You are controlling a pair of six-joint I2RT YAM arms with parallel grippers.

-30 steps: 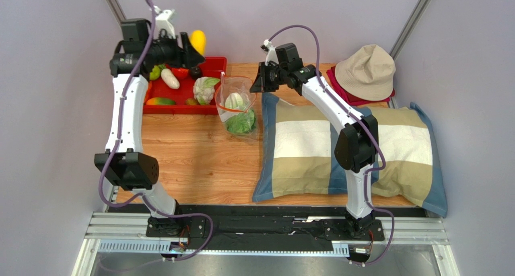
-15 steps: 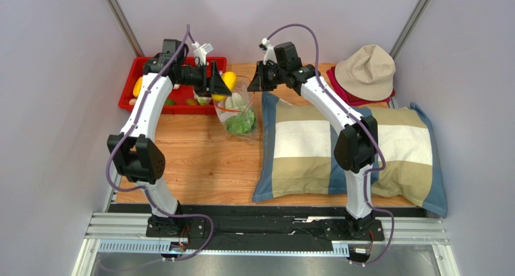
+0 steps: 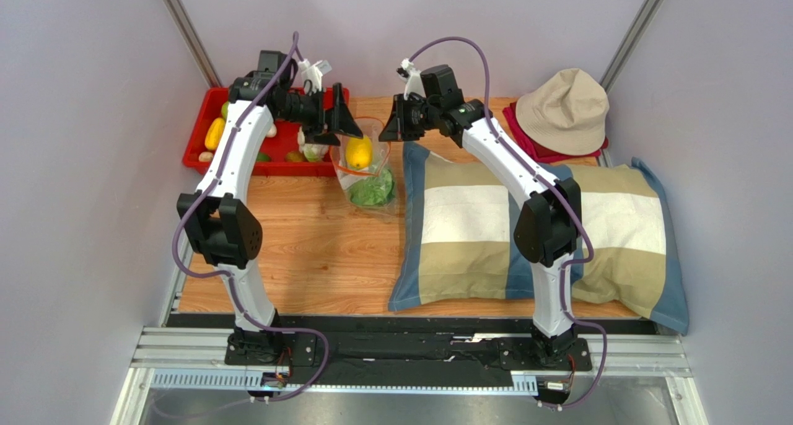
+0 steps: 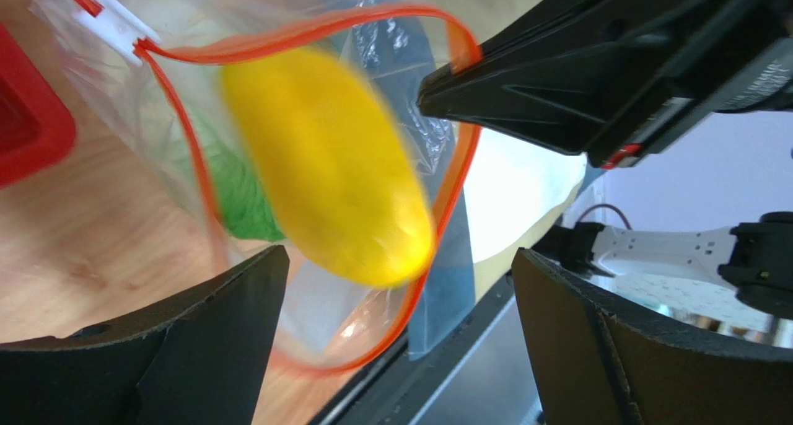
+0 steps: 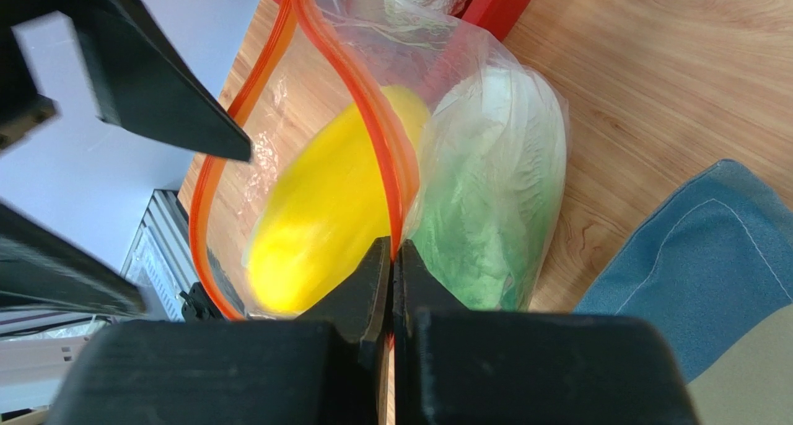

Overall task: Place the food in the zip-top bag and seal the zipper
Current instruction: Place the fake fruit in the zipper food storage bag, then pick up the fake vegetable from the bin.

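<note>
Left arm (image 3: 226, 169) runs from bottom left up to upper centre, wrist turned rightward. Left pincer (image 3: 346, 126) has its jaws wide apart. Right arm (image 3: 510, 165) bends from bottom right up to upper centre. Right pincer (image 3: 389, 130) has its jaws pressed together on bag (image 5: 484, 165) rim.

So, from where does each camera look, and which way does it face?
Top external: fixed above and behind, looking down at the table; the left arm and right arm show whole.
Left wrist: on the left wrist, facing into the open zip-top bag; its open fingers frame the bottom.
Right wrist: on the right wrist, facing along its shut fingers, which pinch the zipper.
Shared: both wrist views show the yellow pepper and lettuce inside the bag.
</note>
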